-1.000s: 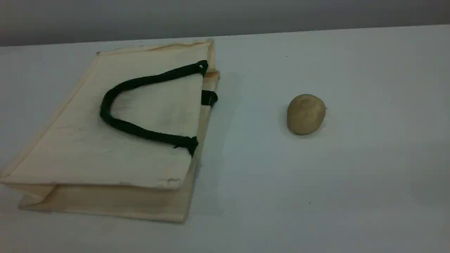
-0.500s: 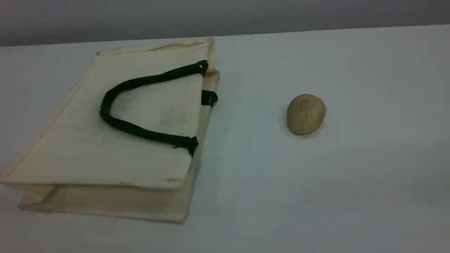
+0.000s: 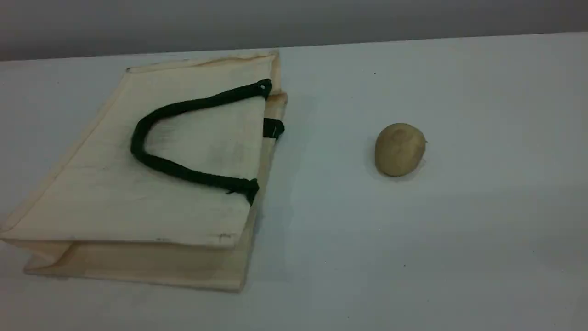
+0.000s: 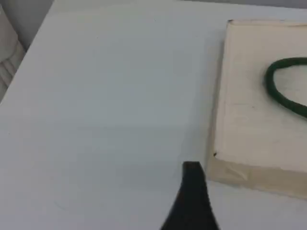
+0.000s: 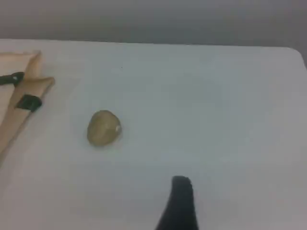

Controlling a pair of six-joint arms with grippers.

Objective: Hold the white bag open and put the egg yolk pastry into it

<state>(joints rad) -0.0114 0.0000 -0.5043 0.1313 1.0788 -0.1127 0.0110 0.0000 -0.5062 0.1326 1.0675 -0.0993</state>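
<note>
The white bag (image 3: 115, 207) lies flat on the table's left half, its mouth edge facing right. Its dark green rope handle (image 3: 138, 138) rests looped on the top panel, and a green tab (image 3: 273, 128) sits at the mouth edge. The egg yolk pastry (image 3: 399, 149), a small tan ball, sits alone on the table to the bag's right. No arm shows in the scene view. The left wrist view shows one dark fingertip (image 4: 193, 170) above bare table, just off a corner of the bag (image 4: 249, 110). In the right wrist view a dark fingertip (image 5: 181, 184) hangs right of and nearer than the pastry (image 5: 103, 128). Neither gripper holds anything.
The white table (image 3: 459, 230) ends at a far edge below a grey wall (image 3: 294, 18). The left wrist view shows the table's side edge (image 4: 29, 48) at upper left. A rounded table corner (image 5: 298, 51) shows at upper right in the right wrist view.
</note>
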